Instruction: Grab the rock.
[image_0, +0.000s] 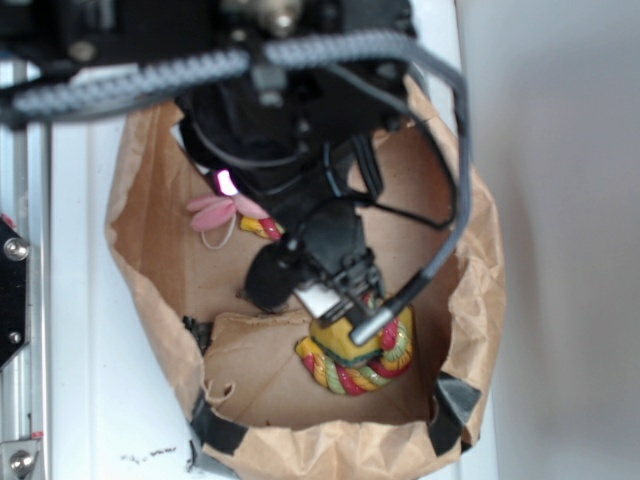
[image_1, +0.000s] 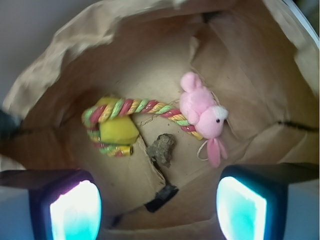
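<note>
The arm (image_0: 300, 200) hides the rock in the exterior view; fingers (image_1: 75, 212) cropped below.

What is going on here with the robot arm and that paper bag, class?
A robot arm hangs over an open brown paper bag, and its gripper is open and holds nothing. On the bag's floor lie a small rock, a pink plush toy and a yellow block wrapped in coloured rope. The rock sits between the toy and the block, untouched, roughly centred between the fingers in the wrist view.

Rock (image_1: 162, 148) between sponge (image_1: 118, 131) and plush (image_1: 204, 115)
</note>
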